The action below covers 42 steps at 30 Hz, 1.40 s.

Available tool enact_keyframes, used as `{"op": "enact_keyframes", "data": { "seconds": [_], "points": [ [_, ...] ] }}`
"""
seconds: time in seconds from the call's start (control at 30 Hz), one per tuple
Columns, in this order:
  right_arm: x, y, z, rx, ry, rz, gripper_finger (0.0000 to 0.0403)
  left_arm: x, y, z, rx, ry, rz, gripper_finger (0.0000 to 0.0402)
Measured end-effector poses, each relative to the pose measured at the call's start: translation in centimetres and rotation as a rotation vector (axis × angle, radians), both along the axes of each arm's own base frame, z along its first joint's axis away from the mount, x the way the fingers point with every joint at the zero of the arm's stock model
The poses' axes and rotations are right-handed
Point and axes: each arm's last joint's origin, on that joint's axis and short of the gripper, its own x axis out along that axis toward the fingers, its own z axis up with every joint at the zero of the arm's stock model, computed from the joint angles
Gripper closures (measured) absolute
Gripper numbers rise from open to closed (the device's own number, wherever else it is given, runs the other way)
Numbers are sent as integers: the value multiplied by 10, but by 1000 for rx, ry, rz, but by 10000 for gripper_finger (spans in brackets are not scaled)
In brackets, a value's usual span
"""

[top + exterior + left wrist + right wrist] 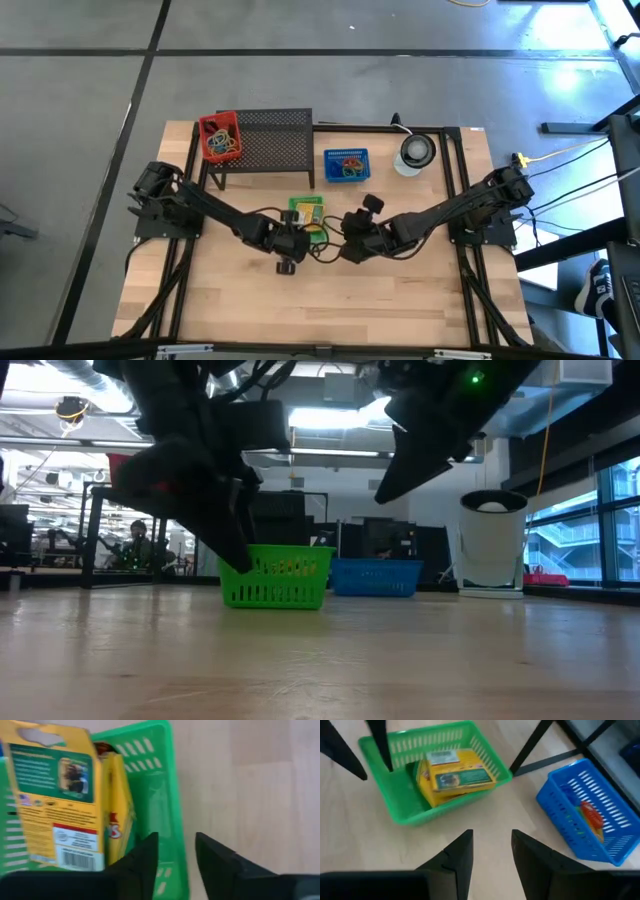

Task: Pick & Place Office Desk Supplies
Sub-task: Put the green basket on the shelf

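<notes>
A green basket (307, 213) stands mid-table with two yellow-green boxes (55, 805) lying in it, also seen in the right wrist view (455, 780). My left gripper (175, 857) is down at the basket's near side, open, its fingers either side of one basket wall (172, 820). In the low view one dark finger dips in front of the basket's rim. My right gripper (490, 850) hangs open over bare table, right of the basket, with nothing between its fingers. My left gripper has one finger (147, 857) inside the green basket and the other (215, 862) outside, straddling the wall from above, slanting down. A strip of table shows between wall and outer finger. Whether the inner finger touches the wall, I cannot tell. The basket rests on the table.
A blue basket (346, 165) holding a red-orange item (590, 820) stands behind and right of the green one. At the far left a red basket (220, 138) of coloured loops sits on a black mesh stand (270, 145). A round grey-white object (415, 152) stands far right.
</notes>
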Motion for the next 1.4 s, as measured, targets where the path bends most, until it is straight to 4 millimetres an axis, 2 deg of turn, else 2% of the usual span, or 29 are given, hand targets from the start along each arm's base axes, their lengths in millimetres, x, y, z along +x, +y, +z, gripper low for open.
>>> {"op": "enact_keyframes", "data": {
  "seconds": [0.2,0.27,0.47,0.77,1.07,1.4],
  "points": [
    [0,0,0,-2,1,0,268,0,3,0,40,-7,25,373],
    [-1,0,0,-4,7,1,268,1,6,0,32,-8,40,391],
    [-1,0,-1,-8,15,4,268,1,6,0,6,-3,40,394],
    [-13,11,-2,-103,67,20,268,-4,-15,18,30,83,-20,396],
    [-25,24,1,-138,72,40,268,2,-19,59,71,120,10,397],
    [-52,44,34,-168,-117,28,268,8,-18,114,177,105,-22,397]
  ]
}}
